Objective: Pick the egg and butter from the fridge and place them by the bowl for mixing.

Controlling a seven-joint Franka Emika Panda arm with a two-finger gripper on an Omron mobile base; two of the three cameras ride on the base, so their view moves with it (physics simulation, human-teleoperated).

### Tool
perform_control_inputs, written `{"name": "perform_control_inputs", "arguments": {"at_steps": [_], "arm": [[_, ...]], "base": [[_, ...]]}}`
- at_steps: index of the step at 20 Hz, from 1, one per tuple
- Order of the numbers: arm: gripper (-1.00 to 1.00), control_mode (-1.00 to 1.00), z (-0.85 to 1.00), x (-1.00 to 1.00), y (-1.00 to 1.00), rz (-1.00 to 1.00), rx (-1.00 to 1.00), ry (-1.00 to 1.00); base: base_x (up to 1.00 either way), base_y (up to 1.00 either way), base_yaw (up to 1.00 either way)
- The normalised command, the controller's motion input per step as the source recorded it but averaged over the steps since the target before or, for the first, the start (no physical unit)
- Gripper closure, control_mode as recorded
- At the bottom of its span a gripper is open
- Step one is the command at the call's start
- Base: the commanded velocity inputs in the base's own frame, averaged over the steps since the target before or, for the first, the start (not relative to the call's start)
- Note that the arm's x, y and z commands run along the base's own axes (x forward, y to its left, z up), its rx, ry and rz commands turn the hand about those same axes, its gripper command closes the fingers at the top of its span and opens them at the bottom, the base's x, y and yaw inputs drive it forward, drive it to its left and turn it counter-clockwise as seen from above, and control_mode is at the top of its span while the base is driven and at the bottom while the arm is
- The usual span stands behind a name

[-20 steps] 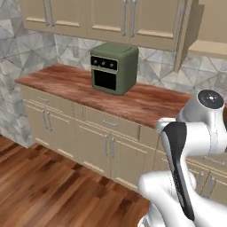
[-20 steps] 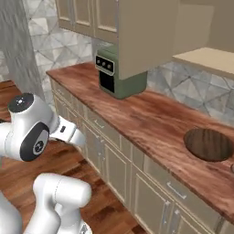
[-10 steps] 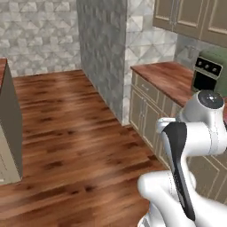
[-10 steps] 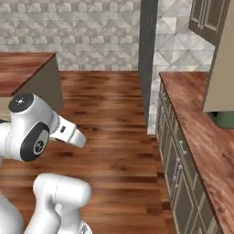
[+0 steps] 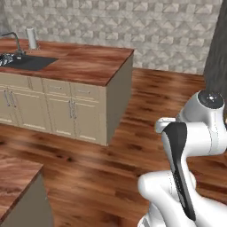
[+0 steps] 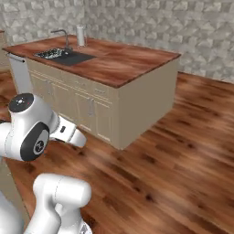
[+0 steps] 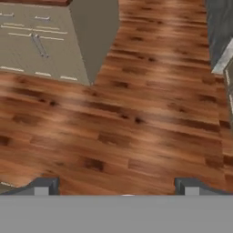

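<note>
Above glossy brown wood-plank floor, pincer empty with tips wide apart, beige-cabinet kitchen island with reddish wood desk top ahead, black sink on it, fridge, butter, bowl unsighted.

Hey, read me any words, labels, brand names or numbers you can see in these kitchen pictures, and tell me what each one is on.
None: no readable text anywhere.
The kitchen island, its sink, the faucet, the pale canister beside it, the stone-pattern wall and the wood floor all carry no lettering, labels or numbers.
</note>
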Motion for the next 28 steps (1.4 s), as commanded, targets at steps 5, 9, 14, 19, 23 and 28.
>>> {"name": "perform_control_inputs", "arguments": {"at_steps": [5, 9, 14, 19, 23, 28], "arm": [[-1.00, 1.00, 0.00, 0.00, 0.00, 0.00, 0.00, 0.00], [-1.00, 1.00, 0.00, 0.00, 0.00, 0.00, 0.00, 0.00], [-1.00, 1.00, 0.00, 0.00, 0.00, 0.00, 0.00, 0.00], [-1.00, 1.00, 0.00, 0.00, 0.00, 0.00, 0.00, 0.00], [-1.00, 1.00, 0.00, 0.00, 0.00, 0.00, 0.00, 0.00], [-1.00, 1.00, 0.00, 0.00, 0.00, 0.00, 0.00, 0.00]], "base": [[0.19, -0.02, 0.91], [0.70, -0.10, 0.38], [0.84, -0.12, 0.15], [0.84, -0.12, 0.17], [0.82, -0.10, 0.20], [0.81, -0.10, 0.22]]}}
